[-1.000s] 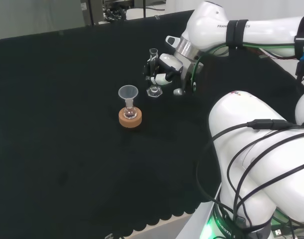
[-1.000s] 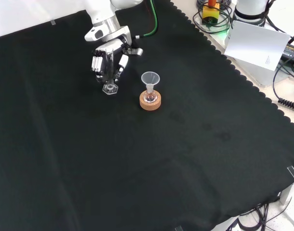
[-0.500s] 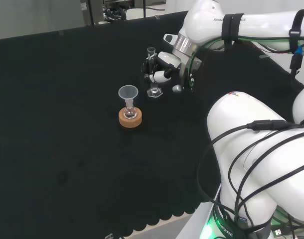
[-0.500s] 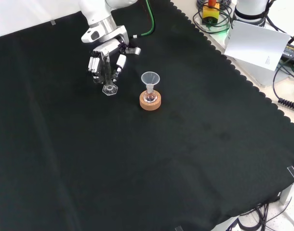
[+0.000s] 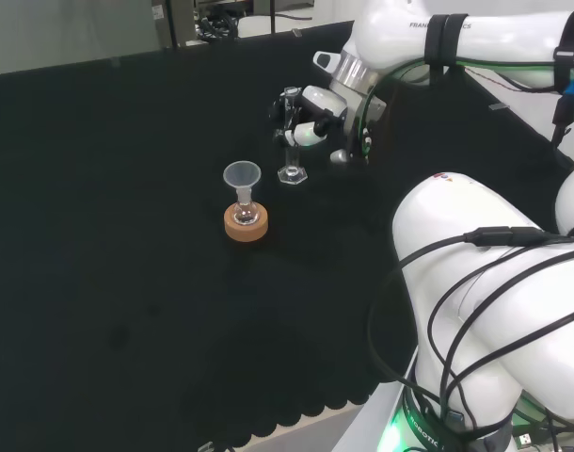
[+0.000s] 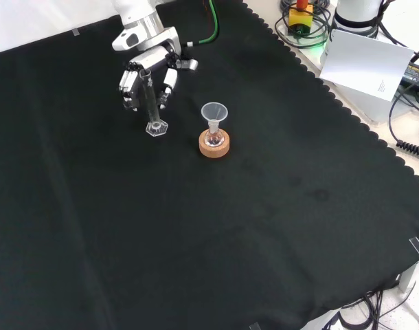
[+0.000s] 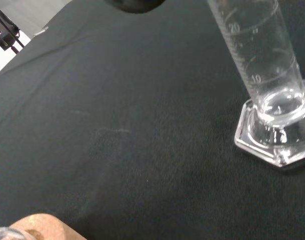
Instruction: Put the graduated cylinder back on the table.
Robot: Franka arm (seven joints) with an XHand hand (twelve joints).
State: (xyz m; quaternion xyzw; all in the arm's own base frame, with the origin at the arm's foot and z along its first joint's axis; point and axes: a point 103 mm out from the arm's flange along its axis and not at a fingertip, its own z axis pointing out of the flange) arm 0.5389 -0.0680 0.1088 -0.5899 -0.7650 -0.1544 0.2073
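On cloth [image 6: 196, 227], graduated cylinder [image 6: 150, 106] upright just below robot hand [image 6: 146, 74].

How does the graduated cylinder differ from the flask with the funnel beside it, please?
The graduated cylinder stands directly on the black cloth on its own hexagonal foot; the flask sits in a cork ring. The cylinder is a tall, narrow, straight tube with an open top; the flask is short and carries a funnel. The hand is at the cylinder's top; the flask stands apart from it. Both are clear and upright.
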